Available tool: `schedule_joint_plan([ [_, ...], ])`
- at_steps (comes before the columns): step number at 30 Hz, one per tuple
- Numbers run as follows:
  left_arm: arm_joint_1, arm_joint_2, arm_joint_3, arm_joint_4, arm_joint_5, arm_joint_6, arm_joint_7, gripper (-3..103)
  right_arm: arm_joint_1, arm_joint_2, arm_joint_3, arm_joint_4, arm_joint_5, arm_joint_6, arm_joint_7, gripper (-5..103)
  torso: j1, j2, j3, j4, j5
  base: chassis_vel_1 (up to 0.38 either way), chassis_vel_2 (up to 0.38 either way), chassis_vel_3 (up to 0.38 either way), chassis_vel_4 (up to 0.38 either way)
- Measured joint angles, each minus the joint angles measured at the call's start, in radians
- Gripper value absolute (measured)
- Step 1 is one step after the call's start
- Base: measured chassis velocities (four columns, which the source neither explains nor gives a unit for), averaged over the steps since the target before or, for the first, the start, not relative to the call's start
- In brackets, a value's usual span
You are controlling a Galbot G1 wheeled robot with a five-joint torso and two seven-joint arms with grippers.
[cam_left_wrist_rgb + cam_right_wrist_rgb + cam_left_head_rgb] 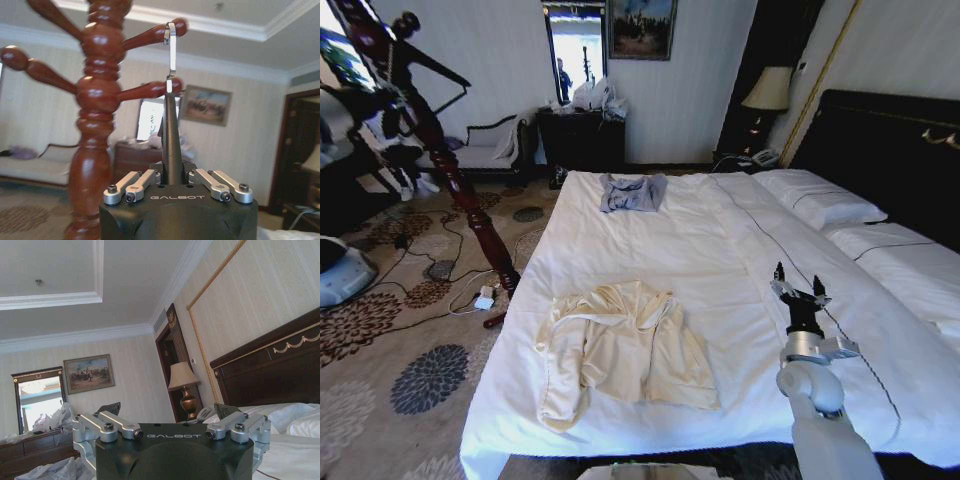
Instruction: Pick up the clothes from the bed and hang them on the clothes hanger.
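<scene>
The shirt [620, 350] lies crumpled on the bed [720, 240] near its foot edge, at about seven o'clock in the head view, one sleeve stretched out toward the near edge and collar toward the dresser. The right end effector [798, 290] hovers above the duvet at four o'clock, fingers spread apart and empty, pointing toward the far wall. The left end effector [172, 187] is clamped on the black hanger [171, 145], whose silver hook [171, 50] sits beside the pegs of the wooden coat stand [95, 120]; whether the hook rests on a peg I cannot tell.

The step in hand looks like taking the hanger off the stand. To pick up the shirt later, the right arm should swing toward nine o'clock and come down over the collar or a shoulder seam, not the bunched middle, so the thin fabric hangs open when lifted. Pinch only the shirt, keeping clear of the duvet beneath. The small grey-blue garment [632, 192] near twelve o'clock is not the target.
</scene>
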Motion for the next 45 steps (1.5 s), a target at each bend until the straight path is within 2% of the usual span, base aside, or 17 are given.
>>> schedule_joint_plan([
  [3,0.127,0.045,-0.074,-0.113,-0.038,-0.025,0.016,18,-0.008,0.002,0.004,0.003,-0.001,0.003,0.000,100,0.000,0.000,0.000,0.0000,0.0000,0.000,0.000,0.000,0.000],
  [4,0.127,0.045,-0.074,-0.113,-0.038,-0.025,0.016,18,-0.008,0.002,0.004,0.003,-0.001,0.003,0.000,100,0.000,0.000,0.000,0.0000,0.0000,0.000,0.000,0.000,0.000],
  [7,0.283,0.086,-0.155,-0.256,-0.069,-0.064,0.028,18,-0.011,0.001,0.006,0.001,-0.002,0.008,0.001,100,0.000,0.000,0.000,0.0007,-0.0001,0.000,0.000,0.000,0.000],
  [10,0.333,0.090,-0.174,-0.315,-0.068,-0.089,0.046,18,-0.012,0.000,0.007,-0.001,-0.002,0.010,0.002,100,0.000,0.000,0.000,0.0007,0.0002,0.000,0.000,0.000,0.000],
  [13,0.372,0.057,-0.167,-0.378,-0.065,-0.126,0.084,18,-0.024,0.001,0.024,0.004,-0.002,0.011,0.004,100,0.000,0.000,0.000,0.0001,0.0004,0.000,0.000,0.000,0.000],
  [15,0.415,0.030,-0.147,-0.420,-0.071,-0.155,0.125,18,-0.032,-0.002,0.030,0.008,0.008,0.010,0.015,100,0.000,0.000,0.000,-0.0014,0.0004,0.000,0.000,0.000,0.000],
  [16,0.415,0.030,-0.147,-0.420,-0.071,-0.155,0.125,18,-0.032,-0.002,0.030,0.008,0.008,0.010,0.015,100,0.000,0.000,0.000,-0.0014,0.0004,0.000,0.000,0.000,0.000],
  [18,0.520,0.011,-0.144,-0.471,-0.094,-0.193,0.152,18,-0.028,-0.024,0.011,-0.003,0.019,0.003,0.034,100,0.000,0.000,0.000,0.0002,0.0006,0.000,0.000,0.000,0.000],
  [23,0.678,-0.020,-0.142,-0.512,-0.079,-0.251,0.188,18,-0.004,-0.089,-0.033,-0.042,0.026,-0.002,0.046,100,0.000,0.000,0.000,0.0000,-0.0001,0.000,0.000,0.000,0.000],
  [26,0.837,-0.052,-0.146,-0.525,-0.034,-0.285,0.208,18,0.050,-0.195,-0.119,-0.092,0.073,-0.013,0.064,100,0.000,0.000,0.000,0.0000,0.0003,0.000,0.000,0.000,0.000],
  [31,0.985,-0.103,-0.163,-0.520,0.035,-0.309,0.241,18,0.111,-0.281,-0.208,-0.130,0.138,-0.018,0.077,100,0.000,0.000,0.000,0.0008,-0.0003,0.000,0.000,0.000,0.000],
  [34,1.125,-0.173,-0.166,-0.550,0.066,-0.324,0.220,18,0.168,-0.350,-0.334,-0.121,0.326,-0.052,0.127,100,0.000,0.000,0.000,-0.0004,0.0000,0.000,0.000,0.000,0.000],
  [36,1.148,-0.181,-0.166,-0.561,0.068,-0.325,0.214,18,0.178,-0.359,-0.358,-0.113,0.359,-0.061,0.143,100,0.000,0.000,0.000,-0.0004,0.0000,0.000,0.000,0.000,0.000],
  [37,1.210,-0.203,-0.168,-0.597,0.077,-0.329,0.203,18,0.208,-0.381,-0.428,-0.090,0.445,-0.084,0.182,100,0.000,0.000,0.000,0.0006,0.0001,0.000,0.000,0.000,0.000],
  [39,1.222,-0.207,-0.169,-0.605,0.076,-0.329,0.201,18,0.213,-0.385,-0.442,-0.086,0.458,-0.089,0.188,100,0.000,0.000,0.000,0.0008,0.0001,0.000,0.000,0.000,0.000],
  [42,1.324,-0.244,-0.197,-0.654,0.048,-0.327,0.175,18,0.259,-0.404,-0.562,-0.066,0.491,-0.116,0.222,100,0.000,0.000,0.000,-0.0002,0.0002,0.000,0.000,0.000,0.000],
  [45,1.359,-0.257,-0.209,-0.657,0.048,-0.326,0.168,18,0.275,-0.406,-0.602,-0.063,0.491,-0.121,0.234,100,0.000,0.000,0.000,-0.0001,0.0001,0.000,0.000,0.000,0.000],
])
